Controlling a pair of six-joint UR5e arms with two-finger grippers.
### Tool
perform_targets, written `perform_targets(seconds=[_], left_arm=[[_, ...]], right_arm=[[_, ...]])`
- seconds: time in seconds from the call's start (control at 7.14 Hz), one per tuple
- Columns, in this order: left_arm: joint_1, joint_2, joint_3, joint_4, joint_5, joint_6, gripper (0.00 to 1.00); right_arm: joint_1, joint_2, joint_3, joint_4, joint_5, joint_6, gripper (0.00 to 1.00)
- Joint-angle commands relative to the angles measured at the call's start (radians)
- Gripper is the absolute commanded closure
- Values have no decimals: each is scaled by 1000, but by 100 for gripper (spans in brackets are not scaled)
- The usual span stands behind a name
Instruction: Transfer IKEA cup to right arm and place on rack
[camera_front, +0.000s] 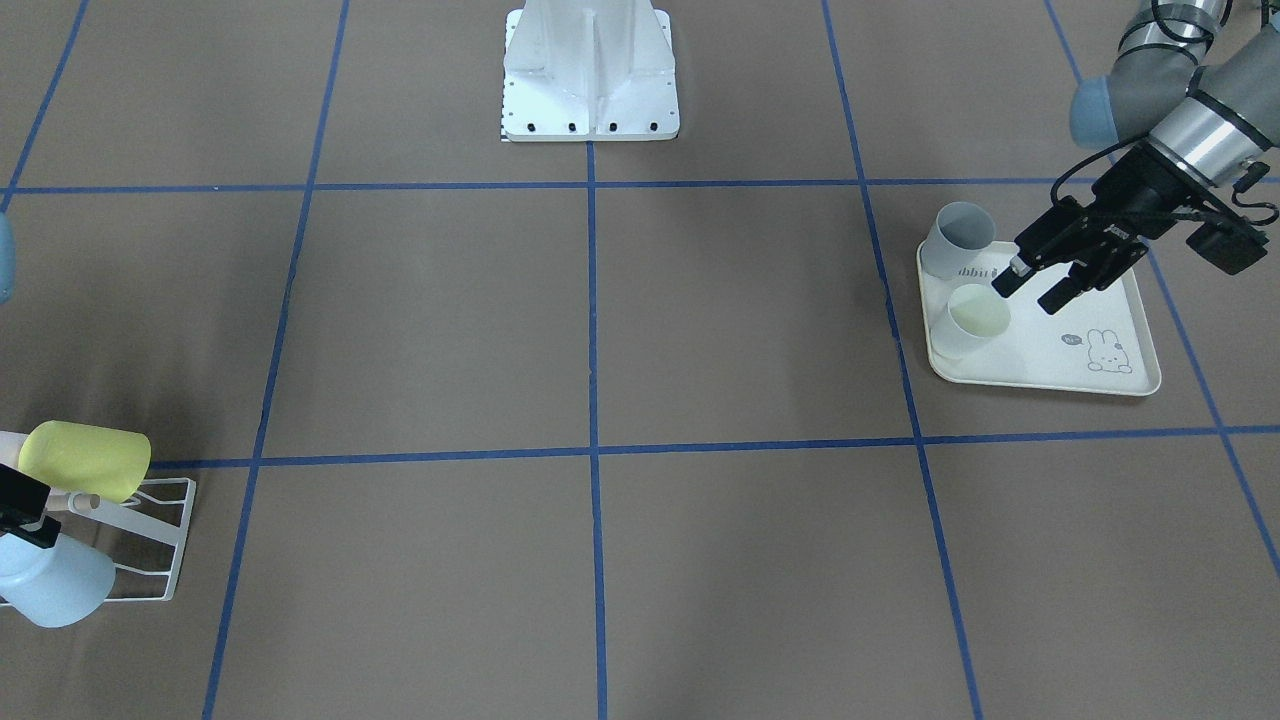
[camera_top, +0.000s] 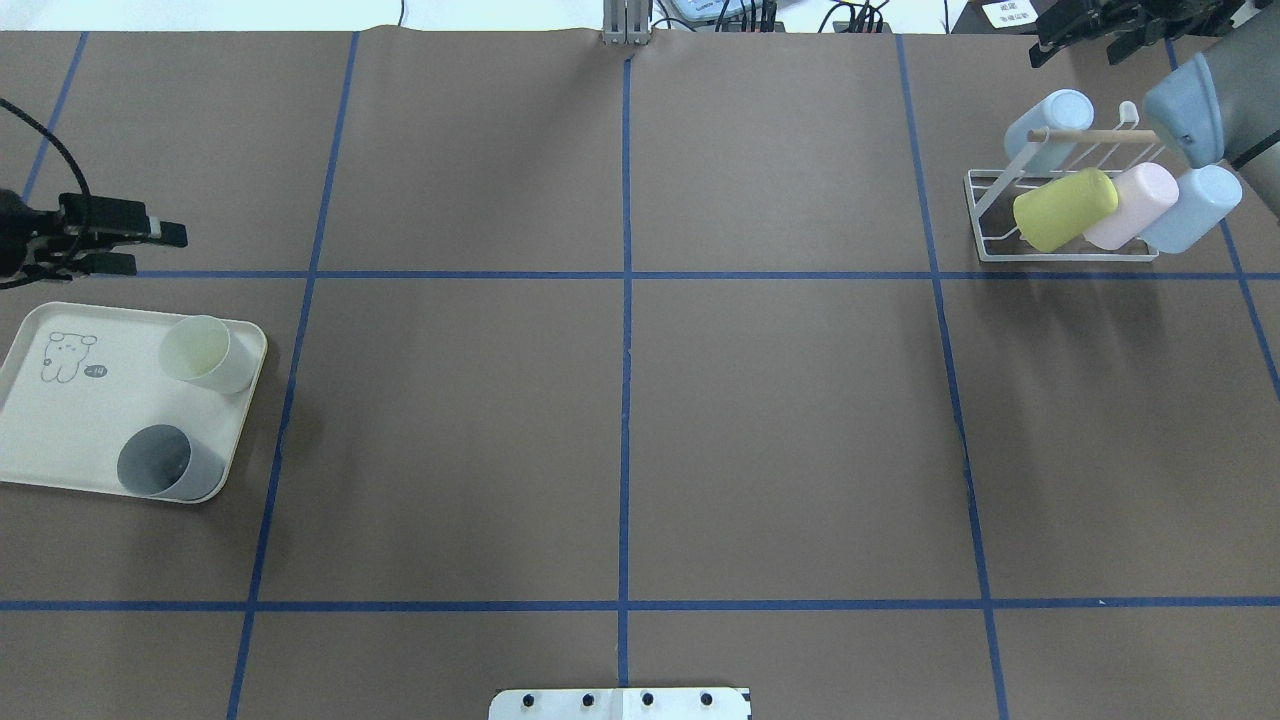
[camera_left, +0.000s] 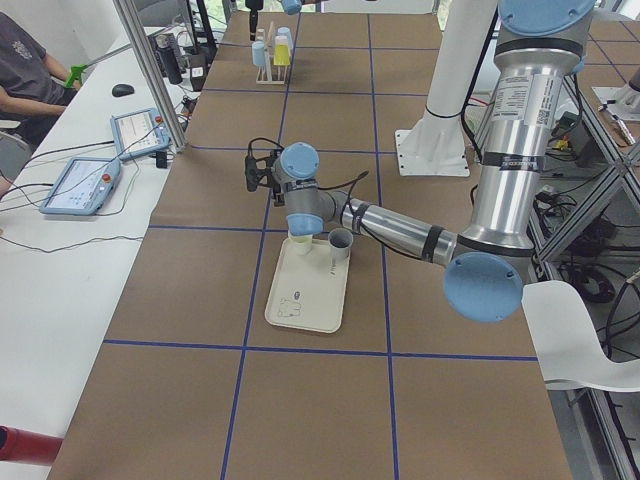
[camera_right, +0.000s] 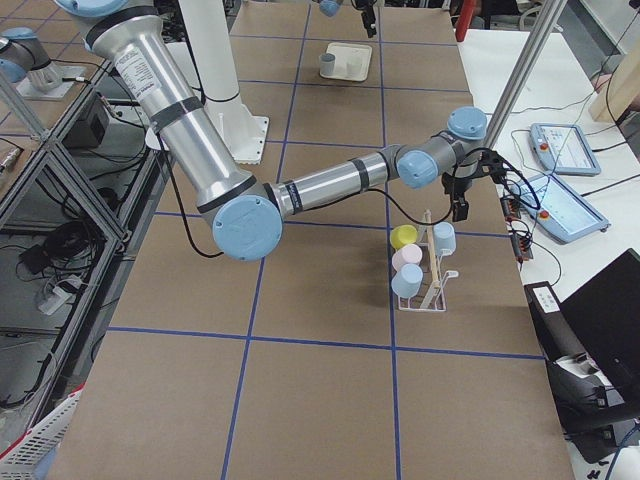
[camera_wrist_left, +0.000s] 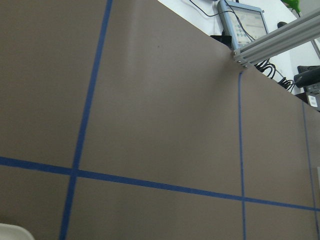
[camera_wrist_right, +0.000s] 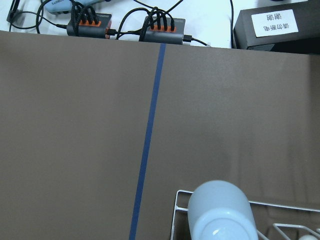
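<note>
Now the left gripper hangs over the tray, fingers spread and empty, just beside the pale IKEA cup standing on that tray. The right gripper is well apart from the tray, and its fingers are open.

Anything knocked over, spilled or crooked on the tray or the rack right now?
Nothing stands out. The pale cup and grey cup stand upright on the rabbit-print tray; the yellow cup, pink cup and two light blue cups sit slanted on the rack.

Brown table, blue tape grid, cream tray, white wire rack, robot base
</note>
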Motion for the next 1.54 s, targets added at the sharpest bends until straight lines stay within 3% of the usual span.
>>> perform_targets(seconds=[0.0,0.42,1.4], left_arm=[[19,107,-5,29,-8,97,0],[88,195,-16,33,-5,102,0],[247,224,-23,36,5,22,2]], right_arm=[[1,-85,122,2,5,19,2],[-2,-185,262,5,13,56,2],[-19,-196,265,12,8,56,2]])
